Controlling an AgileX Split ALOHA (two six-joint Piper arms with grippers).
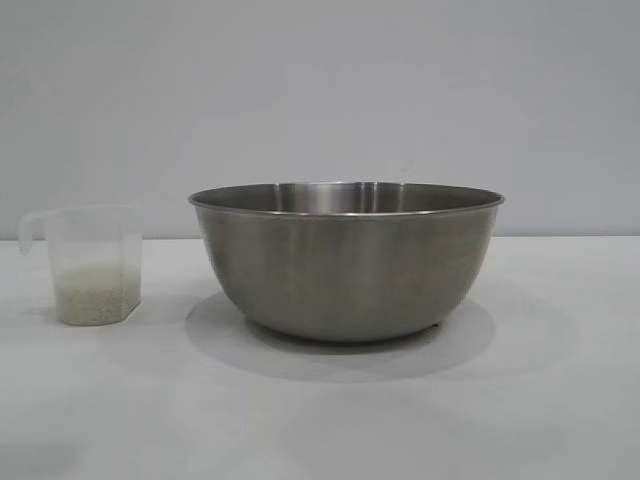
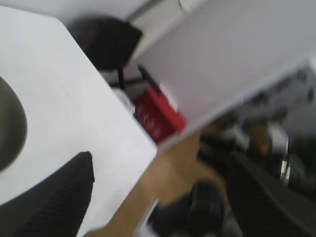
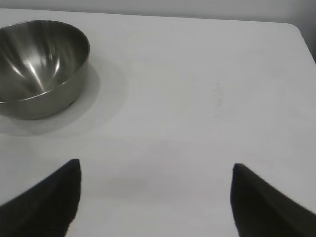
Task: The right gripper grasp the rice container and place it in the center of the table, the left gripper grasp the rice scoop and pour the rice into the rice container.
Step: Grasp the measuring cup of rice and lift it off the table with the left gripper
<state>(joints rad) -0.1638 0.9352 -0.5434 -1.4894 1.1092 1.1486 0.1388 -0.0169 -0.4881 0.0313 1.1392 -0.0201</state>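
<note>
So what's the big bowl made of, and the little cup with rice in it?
The rice container looks like steel with a brushed grey finish: it throws soft streaky reflections and has a thin rolled rim. The rice scoop looks like cloudy clear plastic, since the pale rice shows through its wall.

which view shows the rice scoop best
The exterior view: the scoop stands whole and upright left of the bowl, rice at its bottom. Neither wrist view shows it; both show only the bowl.
</note>
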